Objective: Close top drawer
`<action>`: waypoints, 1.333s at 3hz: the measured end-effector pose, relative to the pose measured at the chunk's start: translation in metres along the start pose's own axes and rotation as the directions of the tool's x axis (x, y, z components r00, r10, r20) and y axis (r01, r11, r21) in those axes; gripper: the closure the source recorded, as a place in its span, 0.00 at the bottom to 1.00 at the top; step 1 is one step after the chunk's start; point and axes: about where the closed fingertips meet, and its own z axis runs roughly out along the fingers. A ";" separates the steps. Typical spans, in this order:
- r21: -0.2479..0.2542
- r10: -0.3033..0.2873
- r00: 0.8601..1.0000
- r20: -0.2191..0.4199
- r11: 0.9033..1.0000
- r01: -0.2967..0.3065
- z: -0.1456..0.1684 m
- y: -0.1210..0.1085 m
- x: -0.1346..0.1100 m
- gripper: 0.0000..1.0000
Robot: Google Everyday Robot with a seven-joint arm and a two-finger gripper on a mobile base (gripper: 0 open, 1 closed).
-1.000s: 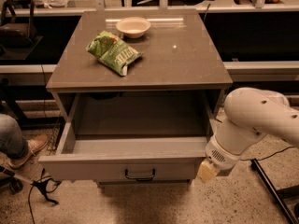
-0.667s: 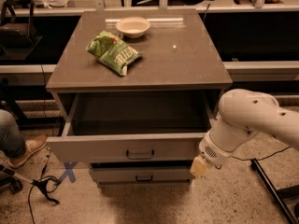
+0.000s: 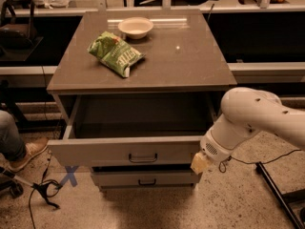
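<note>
The top drawer (image 3: 126, 150) is a wide grey drawer with a small black centre handle (image 3: 142, 158). It stands partly pulled out of the grey cabinet (image 3: 143, 78), its grey box interior showing. My white arm (image 3: 252, 118) comes in from the right. My gripper (image 3: 199, 163) is at the right end of the drawer front, against its right edge. Its white body shows, with yellowish fingers at the end.
A green chip bag (image 3: 116, 54) and a white bowl (image 3: 136, 27) lie on the cabinet top. A lower drawer (image 3: 145, 179) with the same black handle sits beneath. A person's leg and shoe (image 3: 16, 149) are at the left, with cables (image 3: 43, 190) and a blue floor mark (image 3: 70, 175).
The top drawer has slid back toward the cabinet, so less of its interior shows and the lower drawer front has come into sight. My arm and gripper moved with it, away from the camera.
</note>
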 end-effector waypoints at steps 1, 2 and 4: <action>0.039 0.024 0.995 0.094 0.999 -0.028 0.001 -0.031 -0.046 1.00; 0.039 0.024 0.995 0.094 0.999 -0.028 0.001 -0.030 -0.045 1.00; -0.007 0.086 0.971 0.225 0.996 -0.087 0.021 -0.058 -0.107 1.00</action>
